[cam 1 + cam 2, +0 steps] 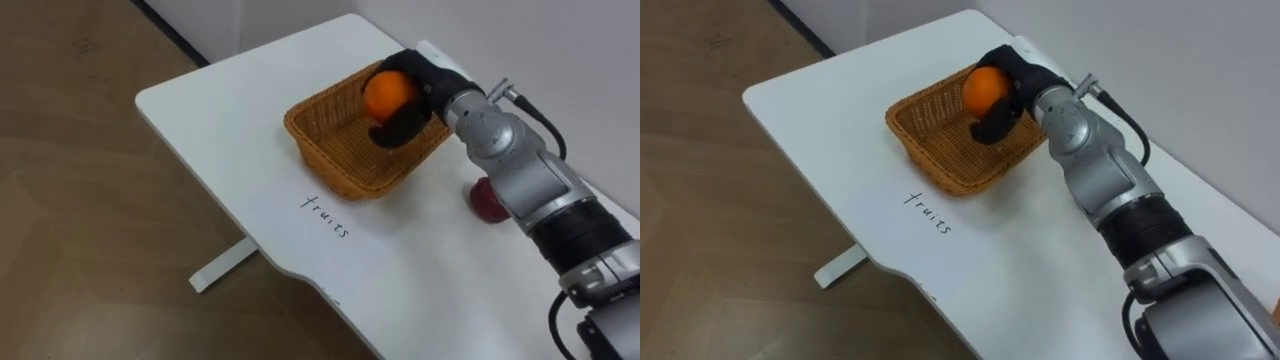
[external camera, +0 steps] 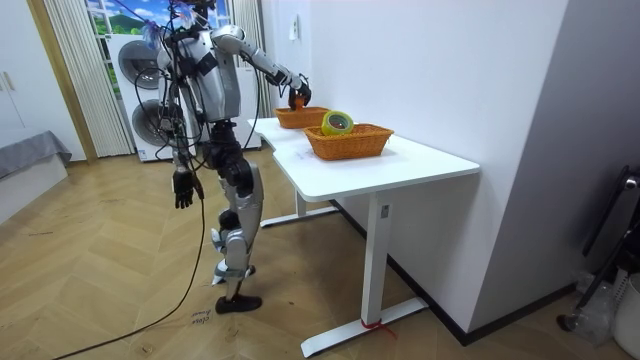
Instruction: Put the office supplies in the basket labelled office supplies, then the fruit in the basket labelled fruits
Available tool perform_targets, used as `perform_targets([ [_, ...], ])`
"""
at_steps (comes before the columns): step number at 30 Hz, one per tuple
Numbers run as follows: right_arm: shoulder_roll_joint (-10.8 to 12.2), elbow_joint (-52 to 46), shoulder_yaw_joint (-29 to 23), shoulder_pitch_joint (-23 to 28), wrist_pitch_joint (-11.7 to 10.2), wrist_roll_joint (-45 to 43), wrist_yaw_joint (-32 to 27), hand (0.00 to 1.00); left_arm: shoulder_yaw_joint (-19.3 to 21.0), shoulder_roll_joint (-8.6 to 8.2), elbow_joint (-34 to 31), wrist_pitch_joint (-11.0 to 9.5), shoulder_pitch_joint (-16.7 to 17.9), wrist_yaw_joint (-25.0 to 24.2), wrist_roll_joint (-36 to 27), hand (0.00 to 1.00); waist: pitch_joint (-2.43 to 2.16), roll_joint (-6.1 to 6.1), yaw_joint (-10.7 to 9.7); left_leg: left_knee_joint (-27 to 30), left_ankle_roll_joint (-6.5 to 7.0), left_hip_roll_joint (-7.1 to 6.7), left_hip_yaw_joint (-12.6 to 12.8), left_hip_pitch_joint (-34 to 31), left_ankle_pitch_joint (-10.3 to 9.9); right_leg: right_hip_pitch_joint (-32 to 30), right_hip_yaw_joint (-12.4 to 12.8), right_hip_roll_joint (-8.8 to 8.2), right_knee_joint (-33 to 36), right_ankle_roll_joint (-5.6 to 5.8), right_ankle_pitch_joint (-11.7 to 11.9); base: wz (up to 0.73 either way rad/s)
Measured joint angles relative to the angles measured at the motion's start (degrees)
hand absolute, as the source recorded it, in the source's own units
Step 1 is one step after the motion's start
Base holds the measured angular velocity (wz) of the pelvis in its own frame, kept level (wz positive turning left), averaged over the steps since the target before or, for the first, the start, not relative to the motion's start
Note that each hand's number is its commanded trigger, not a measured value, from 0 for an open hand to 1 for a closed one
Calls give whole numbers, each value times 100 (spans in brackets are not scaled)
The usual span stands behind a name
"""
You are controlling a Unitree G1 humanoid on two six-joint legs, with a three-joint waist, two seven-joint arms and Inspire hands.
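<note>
- Our right hand (image 1: 428, 78) is curled round the orange (image 1: 388, 92), just above the fruit basket (image 1: 335, 165).
- Next, we think, we lower it and let go.
- Our left hand (image 2: 183, 190) hangs idle.

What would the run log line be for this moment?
right hand: shut on orange | orange: over fruit basket, not released | left hand: hanging at side | red item: on table, right of basket
</note>
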Motion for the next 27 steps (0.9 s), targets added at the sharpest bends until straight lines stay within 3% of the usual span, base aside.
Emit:
perform_targets([
  [10, 0, 24, 1, -169, -6, 1, -206, 0, 3, -2, -48, 10, 35, -11, 5, 0, -34, 19, 4, 43, 0, -3, -24, 36, 1, 26, -6, 0, -2, 0, 0, 0],
  [27, -4, 30, 0, -168, -48, -16, -199, 0, 9, -5, -48, 12, 39, -11, 27, 0, -30, 42, -81, 52, -10, 4, 29, 28, 6, 38, 6, -1, 9, 1, -1, -1],
])
